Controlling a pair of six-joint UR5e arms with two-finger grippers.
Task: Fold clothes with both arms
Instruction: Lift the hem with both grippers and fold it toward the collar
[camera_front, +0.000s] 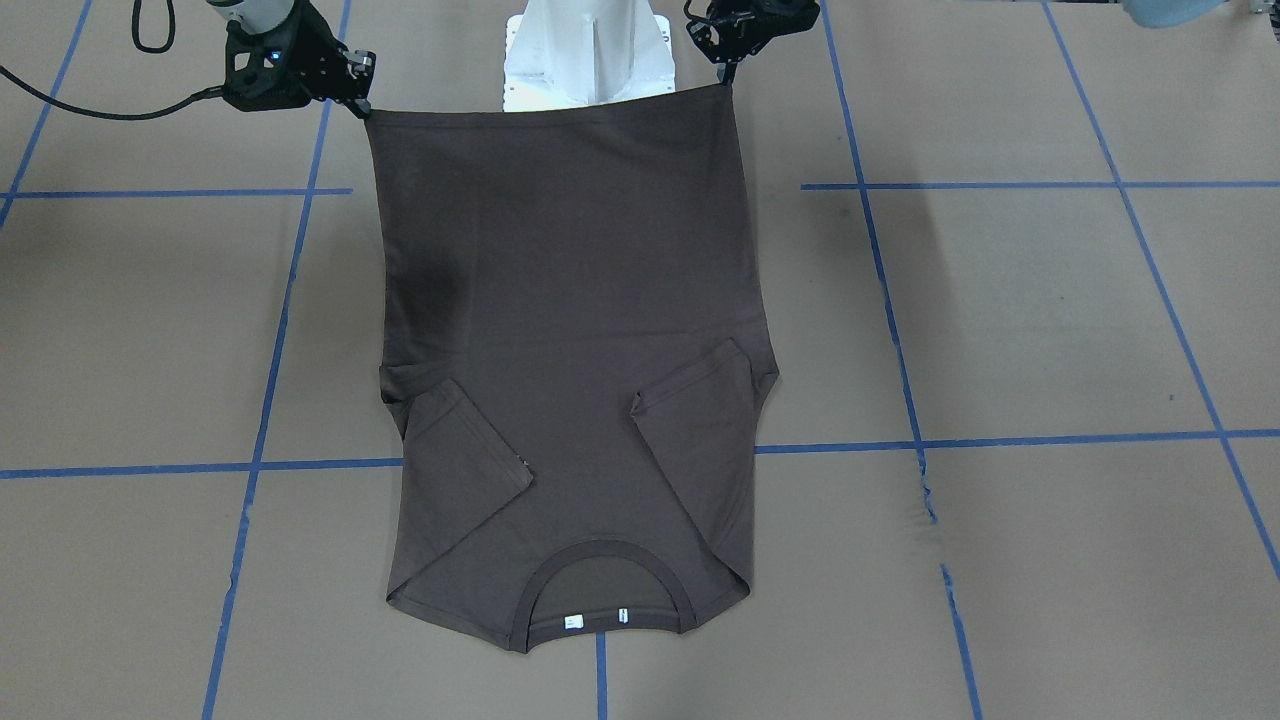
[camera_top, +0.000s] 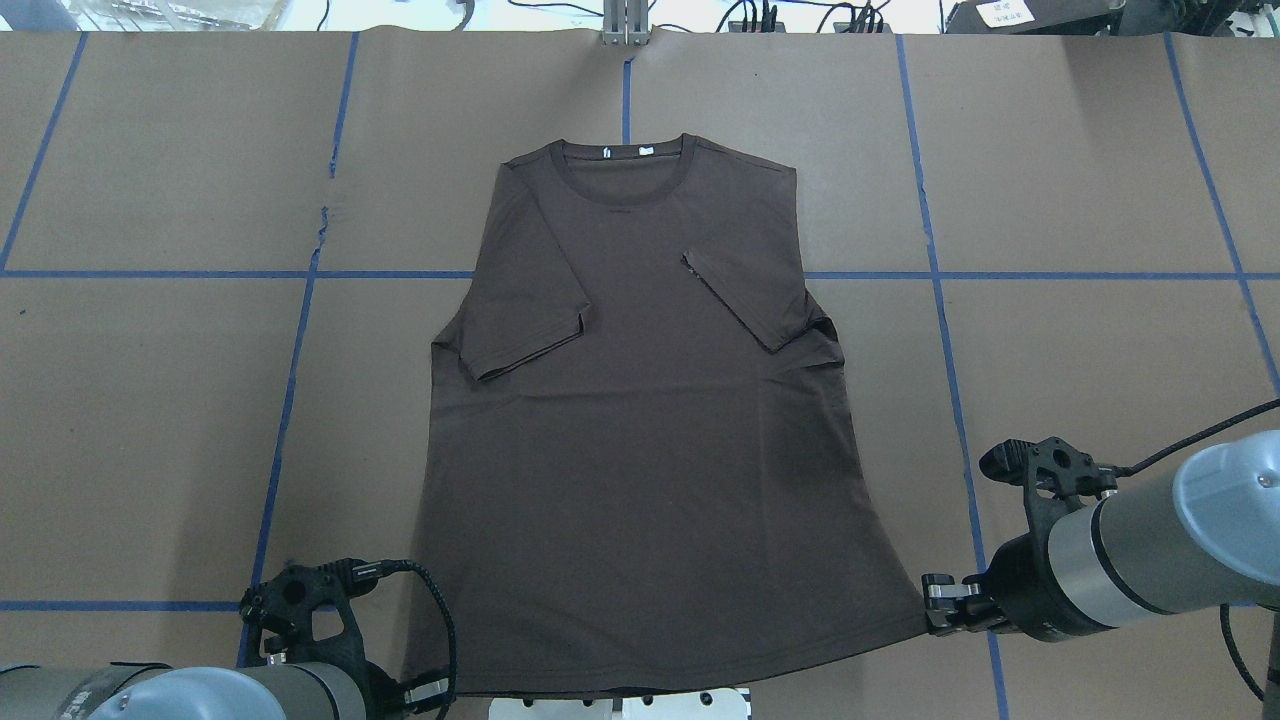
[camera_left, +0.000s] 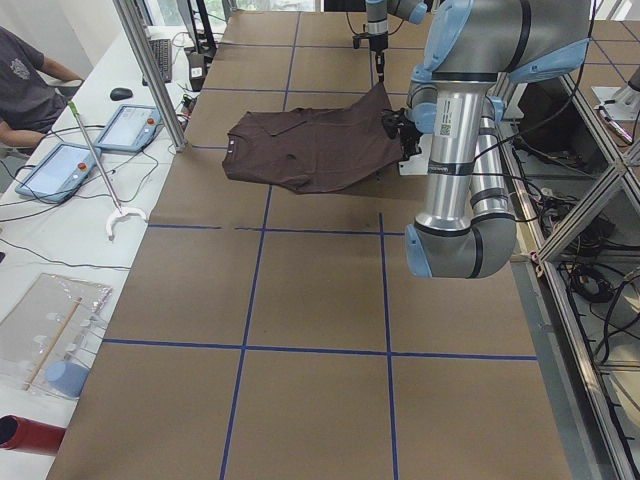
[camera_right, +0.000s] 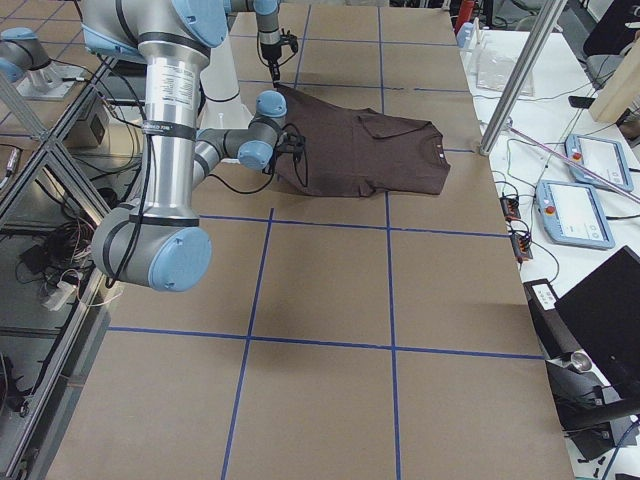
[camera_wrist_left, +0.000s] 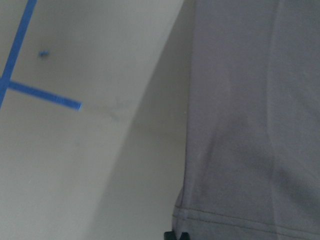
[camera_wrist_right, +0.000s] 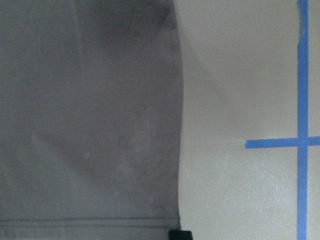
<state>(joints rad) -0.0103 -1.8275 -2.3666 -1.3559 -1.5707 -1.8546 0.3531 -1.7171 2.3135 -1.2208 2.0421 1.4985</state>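
Corners of the hem (camera_front: 545, 112) of the dark grey-brown short-sleeved fabric T-shirt (camera_front: 560, 300) sit pinched, one in the left black two-finger claw (camera_front: 729, 72) and one in the right black two-finger claw (camera_front: 360, 98). The hem is stretched straight between them.

You get the lift from the side views. The claw end hangs raised above the brown paper-covered worktop (camera_front: 1000, 320), while the ribbed collar (camera_front: 603, 556), well apart from both claws, lies flat.

The overhead and front views give you the pale collar marks (camera_top: 620, 208). Both sleeves (camera_front: 470, 440) are folded in over the body.

Each wrist view cuts its claw down to a black fingertip (camera_wrist_left: 176, 235) at the bottom edge beside the hem seam, so you can't read the jaws there.
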